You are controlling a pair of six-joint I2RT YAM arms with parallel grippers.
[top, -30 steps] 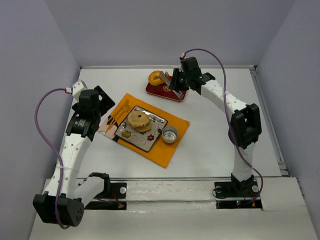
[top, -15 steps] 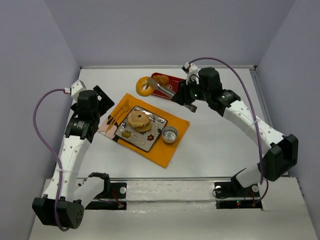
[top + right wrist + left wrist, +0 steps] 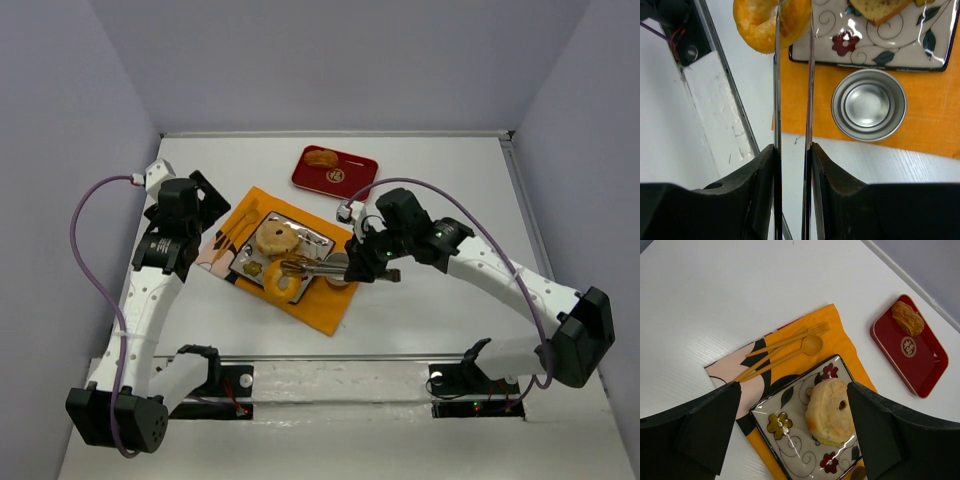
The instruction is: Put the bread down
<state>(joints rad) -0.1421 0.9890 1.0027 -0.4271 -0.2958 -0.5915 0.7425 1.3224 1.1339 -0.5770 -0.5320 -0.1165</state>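
Bread ring (image 3: 755, 25) cropped at top edge, pinched between tongs (image 3: 808, 100)

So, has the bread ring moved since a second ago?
Yes: the right gripper carried the bread ring from the red tray nearward to the floral plate's edge.

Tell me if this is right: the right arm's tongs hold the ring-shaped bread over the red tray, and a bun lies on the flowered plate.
Not the red tray: the top view shows the ring-shaped bread in the tongs at the near edge of the flowered plate. The bun lies there.
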